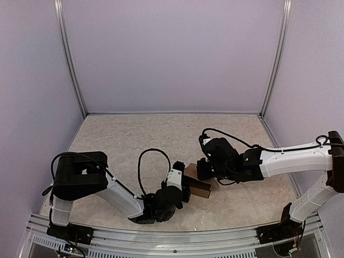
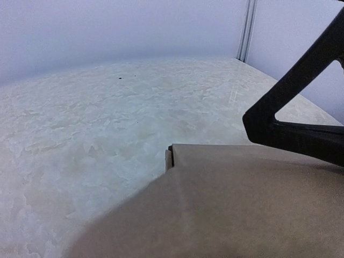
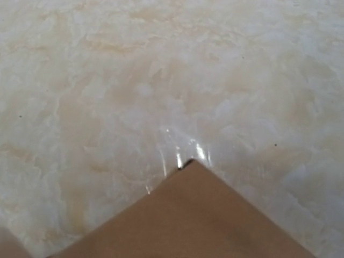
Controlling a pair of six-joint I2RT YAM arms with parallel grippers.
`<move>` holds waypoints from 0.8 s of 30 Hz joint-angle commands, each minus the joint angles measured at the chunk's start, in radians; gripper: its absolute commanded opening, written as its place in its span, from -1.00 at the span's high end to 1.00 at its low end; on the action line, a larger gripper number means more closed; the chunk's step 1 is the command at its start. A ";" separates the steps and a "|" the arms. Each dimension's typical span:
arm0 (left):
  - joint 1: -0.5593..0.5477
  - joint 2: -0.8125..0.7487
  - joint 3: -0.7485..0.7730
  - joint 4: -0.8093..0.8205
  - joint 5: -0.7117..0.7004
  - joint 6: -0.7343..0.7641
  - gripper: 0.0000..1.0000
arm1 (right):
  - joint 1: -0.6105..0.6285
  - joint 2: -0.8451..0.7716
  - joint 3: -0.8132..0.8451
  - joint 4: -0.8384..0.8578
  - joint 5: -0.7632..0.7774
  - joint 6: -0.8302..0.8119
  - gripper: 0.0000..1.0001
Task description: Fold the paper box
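Paper box (image 1: 199,187), a small squarish piece of plain brown cardboard, rests on the pale marbled table (image 1: 134,134), caught between both arms. Just left of the box, the black left gripper (image 1: 184,187) presses against its side; in the left wrist view one black finger (image 2: 301,141) lies over the cardboard, and I cannot tell how those jaws stand. Just right of the box and behind it, the black right gripper (image 1: 206,173) bears on its top edge, its jaws hidden.
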 commanded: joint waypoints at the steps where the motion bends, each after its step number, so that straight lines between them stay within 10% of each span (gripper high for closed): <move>1: -0.018 0.046 -0.011 -0.144 -0.002 0.007 0.67 | 0.035 0.027 -0.024 0.005 0.088 0.037 1.00; 15: -0.141 -0.119 -0.104 -0.149 -0.168 0.161 -0.28 | 0.067 0.030 -0.117 0.044 0.154 0.081 1.00; 24: -0.186 -0.326 -0.208 -0.283 -0.154 0.129 -0.41 | 0.081 0.055 -0.152 0.093 0.154 0.096 1.00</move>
